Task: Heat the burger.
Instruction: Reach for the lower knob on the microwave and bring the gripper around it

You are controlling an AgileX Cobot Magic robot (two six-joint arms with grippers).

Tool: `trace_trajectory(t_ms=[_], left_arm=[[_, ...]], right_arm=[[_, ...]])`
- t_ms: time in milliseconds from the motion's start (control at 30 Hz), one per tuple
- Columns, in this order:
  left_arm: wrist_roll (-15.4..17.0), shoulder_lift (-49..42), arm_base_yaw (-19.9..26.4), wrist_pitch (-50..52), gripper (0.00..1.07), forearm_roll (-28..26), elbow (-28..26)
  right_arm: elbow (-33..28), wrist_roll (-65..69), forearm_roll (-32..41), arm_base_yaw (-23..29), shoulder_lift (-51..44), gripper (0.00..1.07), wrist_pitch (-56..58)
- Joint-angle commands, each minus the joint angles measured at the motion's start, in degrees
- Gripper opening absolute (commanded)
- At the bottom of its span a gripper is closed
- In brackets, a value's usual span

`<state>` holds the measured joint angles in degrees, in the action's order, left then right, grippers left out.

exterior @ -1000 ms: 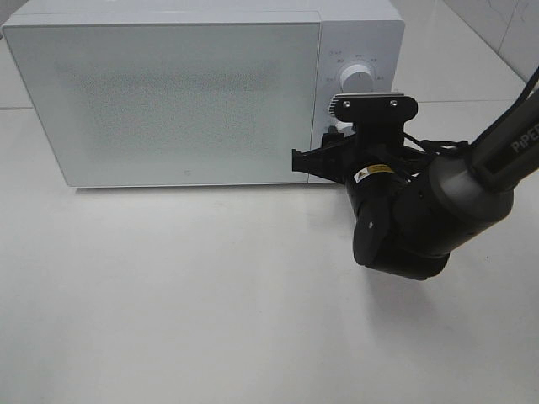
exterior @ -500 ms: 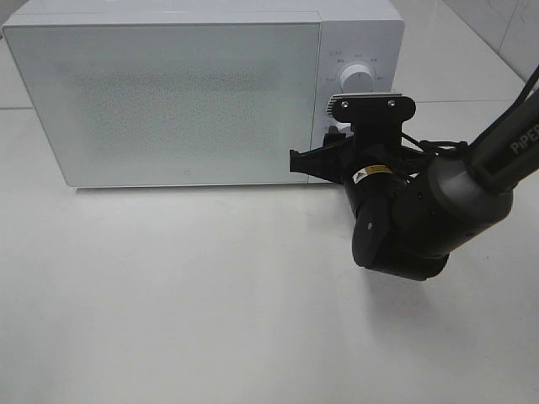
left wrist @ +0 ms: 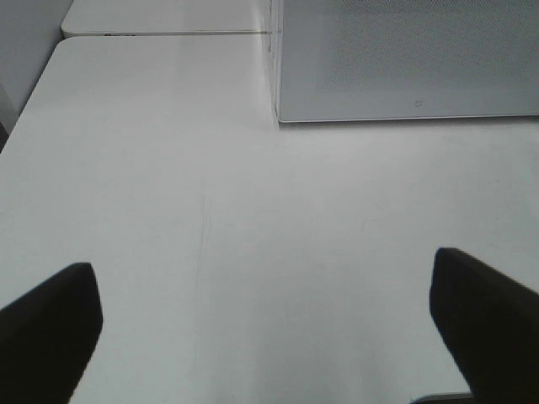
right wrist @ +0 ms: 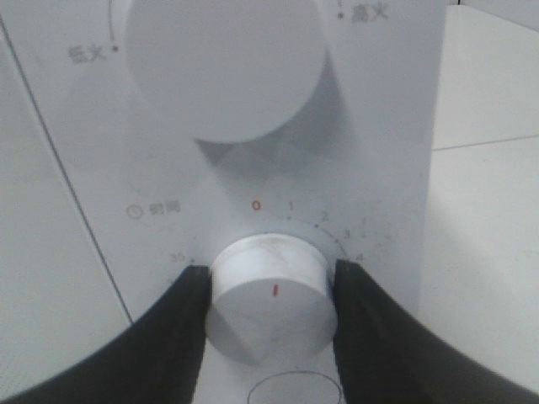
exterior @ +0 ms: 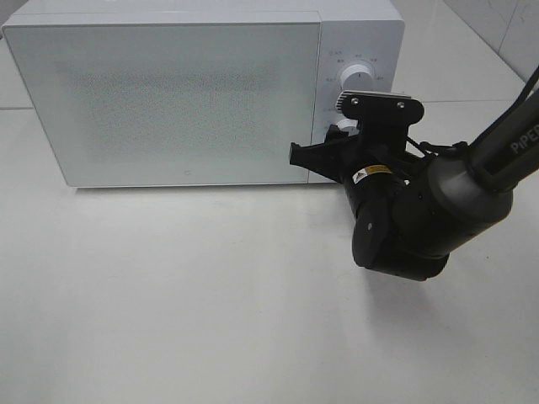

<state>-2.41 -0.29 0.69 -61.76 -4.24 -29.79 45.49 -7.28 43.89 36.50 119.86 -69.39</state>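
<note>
Ext high view: you're looking at a white microwave (exterior: pixel 168 101) sitting upper left to centre on the white desk (exterior: pixel 168 320), w/ its frosted door (exterior: pixel 168 97) closed. The control panel (exterior: pixel 375 42) is sitting at the microwave's right end, w/ the upper knob (exterior: pixel 357 77) showing. The right arm (exterior: pixel 429 210) is reaching in from the right edge, its wrist pressing up close to the panel just below that knob. The burger isn't showing here.

L wrist view: the left end effector (left wrist: pixel 269 328) is hovering over bare desk, fingers (left wrist: pixel 46 328) spread wide at lower left and lower right, gripping nothing. The microwave's corner is showing upper right.

R wrist view: the right end effector (right wrist: pixel 269 290) is pinching the lower knob (right wrist: pixel 269 311), one dark finger touching each side. The knob's red tick is pointing approx at the red 0. No burger in any view, so you can't tell where it is.
</note>
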Motion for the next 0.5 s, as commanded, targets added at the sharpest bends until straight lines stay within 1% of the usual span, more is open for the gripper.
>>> trace_trajectory(t_ms=[33, 100, 400, 467, 500], left_arm=[[0.4, -1.09, 0.17, 0.52, 0.98, 0.11, 0.17], [0.4, -1.09, 0.17, 0.52, 0.98, 0.11, 0.17], [0.4, -1.09, 0.17, 0.52, 0.98, 0.11, 0.17], [0.4, -1.09, 0.17, 0.52, 0.98, 0.11, 0.17], [0.4, -1.09, 0.17, 0.52, 0.98, 0.11, 0.17]], right_arm=[[0.06, 5.9, -0.17, 0.17, -0.86, 0.0, -10.71], [0.06, 10.08, -1.43, 0.17, -0.86, 0.0, -10.71], [0.11, 19.65, -5.33, 0.17, -0.86, 0.0, -10.83], [0.11, 24.87, -7.39, 0.17, -0.86, 0.0, -10.83], [0.11, 24.87, -7.39, 0.17, -0.86, 0.0, -10.83]])
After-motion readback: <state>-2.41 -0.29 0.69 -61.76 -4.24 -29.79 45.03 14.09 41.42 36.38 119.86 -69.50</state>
